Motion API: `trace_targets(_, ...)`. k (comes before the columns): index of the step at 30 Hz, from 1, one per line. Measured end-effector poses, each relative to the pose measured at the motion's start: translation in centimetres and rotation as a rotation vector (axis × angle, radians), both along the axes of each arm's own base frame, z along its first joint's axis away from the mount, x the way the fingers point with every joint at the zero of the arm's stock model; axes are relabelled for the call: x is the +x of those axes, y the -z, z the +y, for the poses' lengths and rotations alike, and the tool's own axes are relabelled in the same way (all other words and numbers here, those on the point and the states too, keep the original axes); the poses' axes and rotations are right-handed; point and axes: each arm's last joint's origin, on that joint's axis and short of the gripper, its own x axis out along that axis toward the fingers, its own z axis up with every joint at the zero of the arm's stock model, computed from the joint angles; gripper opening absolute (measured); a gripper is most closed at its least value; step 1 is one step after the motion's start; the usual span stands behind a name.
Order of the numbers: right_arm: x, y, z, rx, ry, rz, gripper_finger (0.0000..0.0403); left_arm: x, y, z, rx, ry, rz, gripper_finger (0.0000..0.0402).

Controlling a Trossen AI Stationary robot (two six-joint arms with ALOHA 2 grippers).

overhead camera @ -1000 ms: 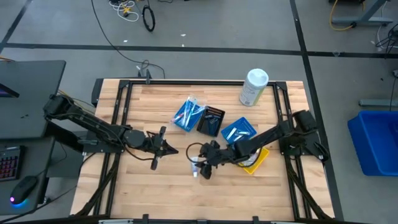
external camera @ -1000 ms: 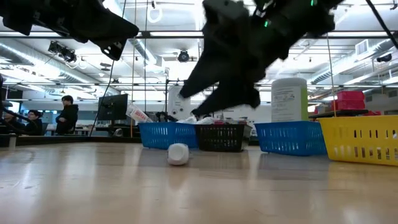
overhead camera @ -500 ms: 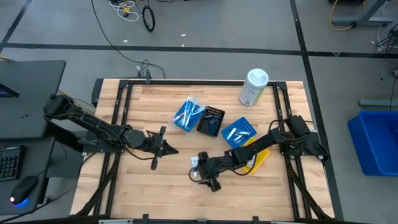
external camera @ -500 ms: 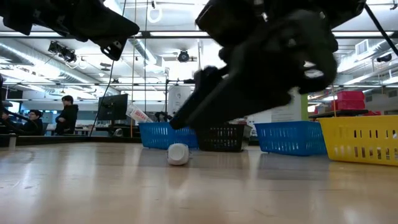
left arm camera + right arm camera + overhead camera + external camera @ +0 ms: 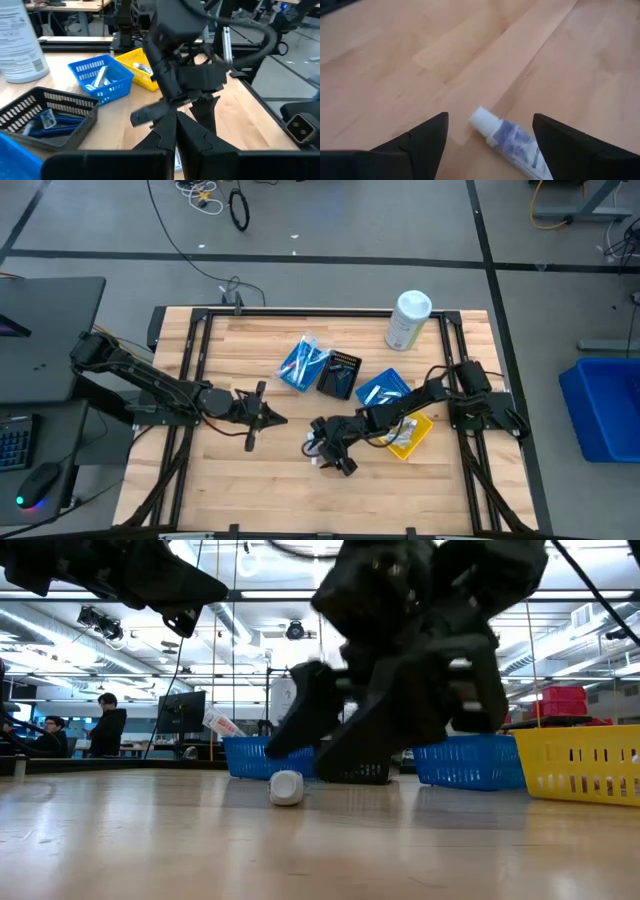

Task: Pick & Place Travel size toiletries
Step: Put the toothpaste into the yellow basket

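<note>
A small white toothpaste tube point(image 5: 512, 142) with blue marks lies flat on the wooden table, its cap point(image 5: 481, 119) toward the camera in the low view point(image 5: 287, 787). My right gripper point(image 5: 490, 137) is open and low over it near the table's middle point(image 5: 328, 450), one finger on each side of the tube, not touching. My left gripper point(image 5: 265, 419) is shut and empty, held above the table left of the tube; its closed fingers show in the left wrist view point(image 5: 175, 127). Other toiletries lie in the trays.
Behind the tube stand a blue tray point(image 5: 303, 363), a black tray point(image 5: 340, 373), a second blue tray point(image 5: 384, 392) and a yellow tray point(image 5: 412, 436), several holding toiletries. A big white canister point(image 5: 408, 320) stands at the far right. Bare wood lies at the near left.
My right gripper has come down toward the table and drawn slightly left over the toothpaste tube, its open fingers now standing on either side of it. The tube has stayed where it was.
</note>
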Motion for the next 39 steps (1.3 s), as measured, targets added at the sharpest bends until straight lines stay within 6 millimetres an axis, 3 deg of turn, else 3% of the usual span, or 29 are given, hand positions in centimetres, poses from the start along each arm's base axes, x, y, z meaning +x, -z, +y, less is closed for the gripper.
trace_targets(5,0.4,2.0,-0.4,0.000,-0.037,0.021,0.0297,0.0,0.0,0.0,0.001,-0.005,0.000,0.0014)
trace_targets(11,0.9,2.7,-0.9,0.002,-0.027,-0.015,0.0266,0.0,0.0,0.0,0.003,-0.004,0.001,0.0008)
trace_targets(21,1.2,2.7,-1.8,-0.079,0.101,-0.038,0.0136,0.0,0.0,0.0,0.003,-0.004,0.001,0.0013)
trace_targets(25,1.2,2.7,-1.4,-0.087,0.132,-0.053,0.0102,0.0,0.0,0.0,0.000,-0.004,0.001,0.0009)
trace_targets(33,0.8,2.4,-0.1,-0.147,0.275,-0.068,0.0089,0.0,0.0,0.0,-0.002,-0.004,0.002,0.0015)
trace_targets(39,0.0,-0.2,0.6,-0.137,0.389,-0.081,0.0088,0.0,0.0,0.0,-0.026,-0.009,0.004,0.0009)
